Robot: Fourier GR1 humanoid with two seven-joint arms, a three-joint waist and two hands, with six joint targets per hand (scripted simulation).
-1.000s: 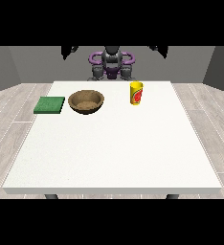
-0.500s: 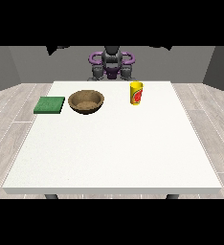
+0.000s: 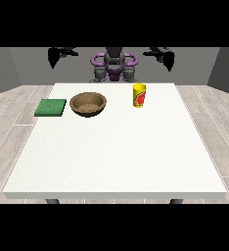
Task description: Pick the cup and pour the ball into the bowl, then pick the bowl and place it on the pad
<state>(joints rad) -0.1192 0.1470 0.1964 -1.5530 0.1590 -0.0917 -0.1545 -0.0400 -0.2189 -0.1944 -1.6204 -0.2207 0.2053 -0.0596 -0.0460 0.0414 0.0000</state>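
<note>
A yellow cup (image 3: 139,95) with a red mark stands upright on the far part of the white table (image 3: 116,157). Left of it sits a brown bowl (image 3: 88,104), and a flat green pad (image 3: 51,107) lies at the table's far left edge. The ball is hidden from this view. Both black hands are raised high behind the table, well above and away from the objects: the hand at the view's left (image 3: 54,55) and the hand at the view's right (image 3: 166,57). Neither holds anything.
The robot's torso (image 3: 114,66) stands behind the far edge of the table. A grey wood-pattern floor surrounds the table on all sides.
Both hands have come down slightly and spread outward into fuller view at the top of the scene. The cup, bowl and pad have not moved.
</note>
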